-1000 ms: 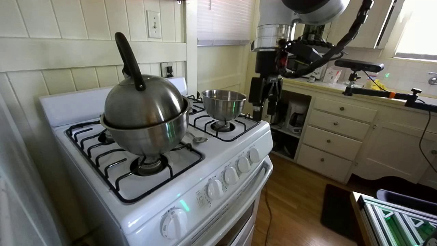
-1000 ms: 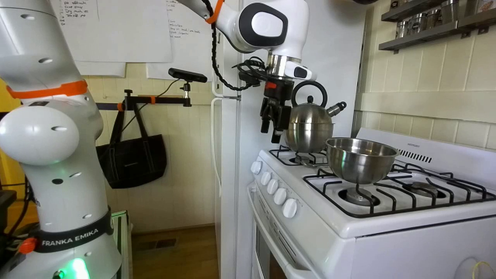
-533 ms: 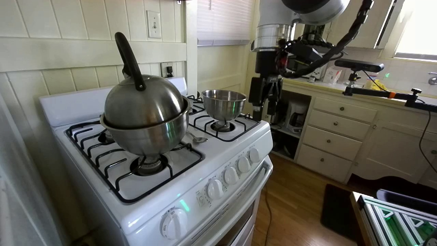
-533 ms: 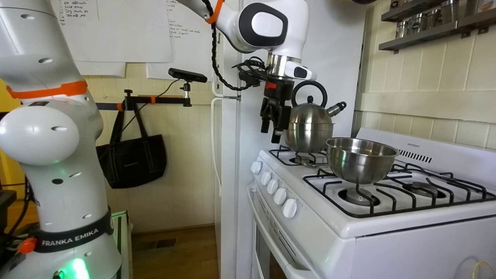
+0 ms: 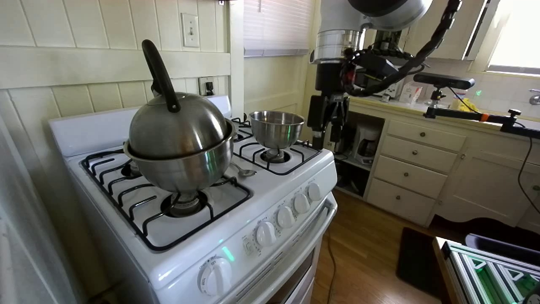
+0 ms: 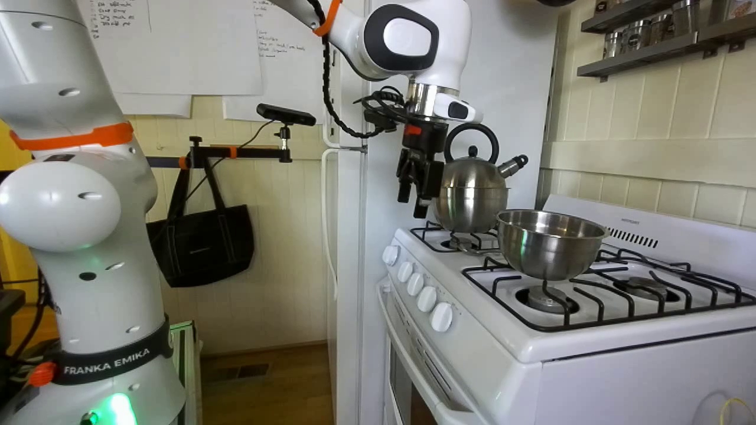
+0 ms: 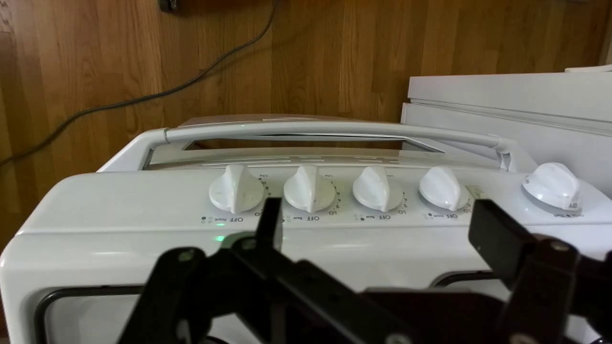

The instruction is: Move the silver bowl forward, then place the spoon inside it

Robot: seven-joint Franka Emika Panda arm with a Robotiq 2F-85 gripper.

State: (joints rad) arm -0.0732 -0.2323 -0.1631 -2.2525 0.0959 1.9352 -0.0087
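The silver bowl [image 5: 276,131] is a shiny steel bowl upright on the front burner far from the fridge; it also shows in an exterior view [image 6: 550,251]. It looks empty in the part of its inside that shows. The spoon [image 5: 246,172] lies on the white stovetop between the burner grates, partly hidden behind the kettle's base. My gripper [image 5: 327,136] hangs over the stove's front edge, beside and apart from the bowl, fingers down. In the wrist view the gripper [image 7: 375,224] is open with nothing between its fingers. Bowl and spoon are out of the wrist view.
A large steel kettle [image 5: 177,126] with a tall black handle sits in a wide steel bowl [image 5: 185,169] on the front burner by the fridge. Black grates and white knobs [image 7: 310,188] line the stove. The oven handle [image 7: 330,128] juts out in front.
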